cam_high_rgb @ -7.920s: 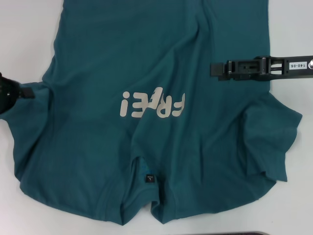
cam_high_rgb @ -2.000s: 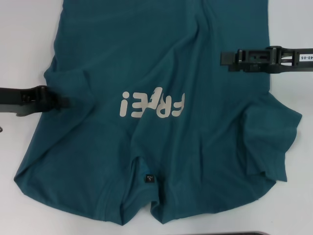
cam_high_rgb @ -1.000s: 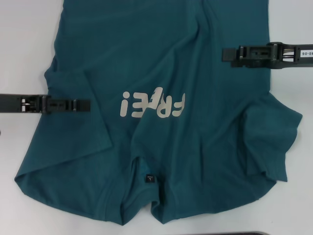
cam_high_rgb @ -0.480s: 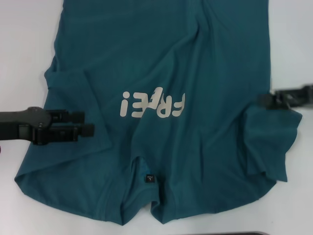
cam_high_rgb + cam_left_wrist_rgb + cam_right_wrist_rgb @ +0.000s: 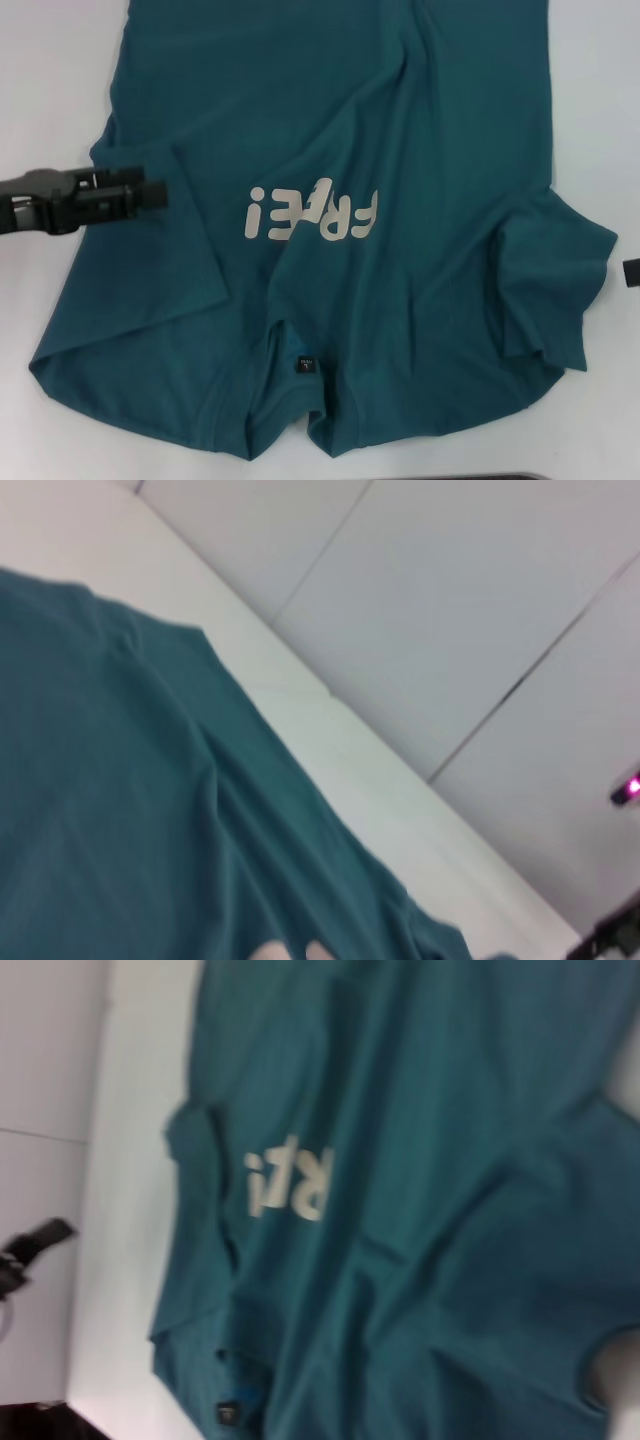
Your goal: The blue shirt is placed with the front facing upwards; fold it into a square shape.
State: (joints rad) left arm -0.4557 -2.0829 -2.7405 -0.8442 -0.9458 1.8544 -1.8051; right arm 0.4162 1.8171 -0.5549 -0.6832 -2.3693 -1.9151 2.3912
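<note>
The blue shirt point(image 5: 380, 120) lies front up on the white table point(image 5: 50, 80). Its cream lettering point(image 5: 313, 213) reads upside down, and the neck tag point(image 5: 304, 365) is nearest me. The sleeve on the left point(image 5: 150, 260) is folded in over the body. The one on the right point(image 5: 555, 280) lies rumpled and spread outward. My left gripper point(image 5: 150, 192) hovers at the shirt's left edge, over the top of the folded sleeve. Only a dark tip of my right gripper point(image 5: 632, 272) shows at the right border, off the cloth. The right wrist view shows the shirt point(image 5: 420, 1260) and lettering point(image 5: 290, 1182).
Bare white table surrounds the shirt on the left point(image 5: 40, 420) and right point(image 5: 600, 120). A dark strip point(image 5: 500, 477) shows at the near edge. The left wrist view shows the shirt point(image 5: 120, 810), the table's far edge and a grey panelled wall point(image 5: 450, 600).
The left sleeve has been folded in over the body. In the last half second the left gripper has drawn back left and farther away, and the right gripper has pulled off the shirt to the right border.
</note>
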